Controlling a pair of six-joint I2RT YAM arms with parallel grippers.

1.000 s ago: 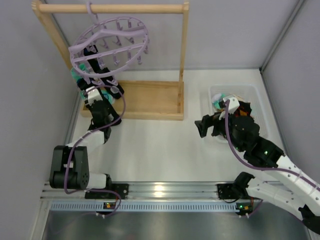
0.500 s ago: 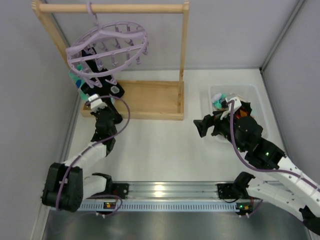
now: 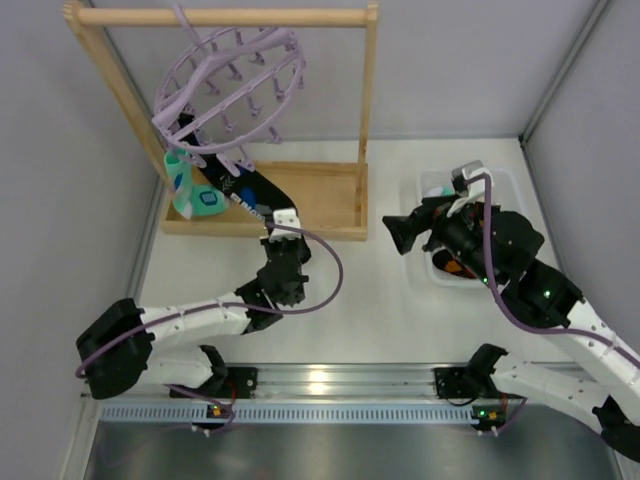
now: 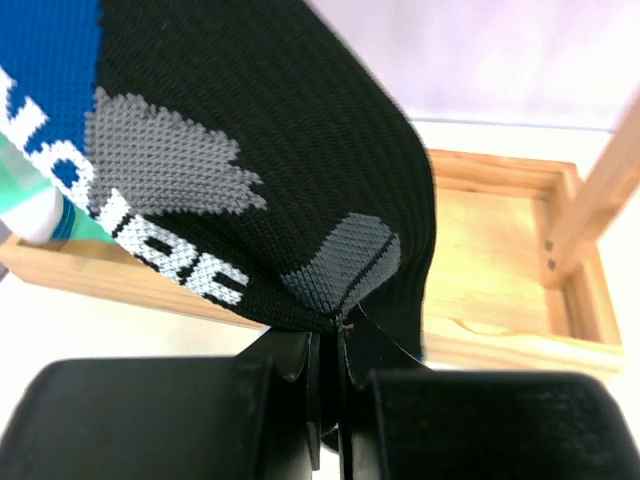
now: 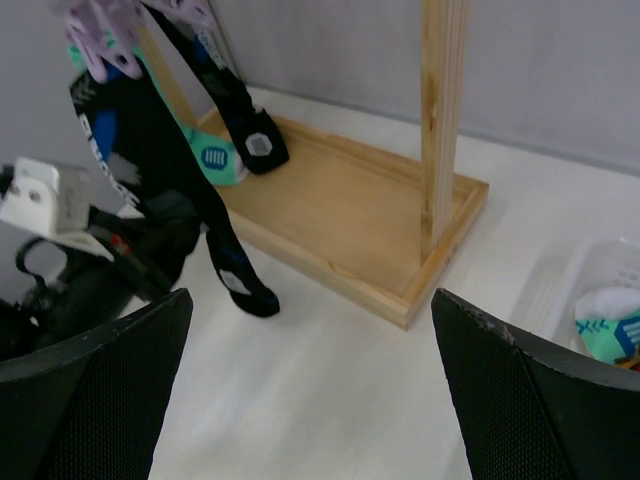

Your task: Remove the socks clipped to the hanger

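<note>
The lavender hanger point(image 3: 225, 85) hangs tilted from the wooden rail. My left gripper point(image 3: 275, 228) is shut on the end of a black sock point(image 3: 250, 190) with blue, grey and white marks, which stretches taut from the hanger's pegs. The left wrist view shows the black sock point(image 4: 250, 150) pinched between the jaws of my left gripper point(image 4: 335, 330). A teal-and-white sock point(image 3: 190, 193) hangs at the hanger's left. My right gripper point(image 3: 400, 235) is open and empty beside the bin. In the right wrist view my right gripper point(image 5: 320, 400) faces the socks: a black sock point(image 5: 210, 215), a second black sock point(image 5: 245, 125) and a teal one point(image 5: 215, 160).
The wooden rack has a tray base point(image 3: 320, 200), a right post point(image 3: 367, 90) and a top rail point(image 3: 230, 17). A clear plastic bin point(image 3: 505, 185) at the right holds loose socks under my right arm. Grey walls stand close at the left and right.
My left gripper has pulled right and toward the near edge with the black sock in it. The hanger has swung and tilted rightward. My right gripper has risen a little.
</note>
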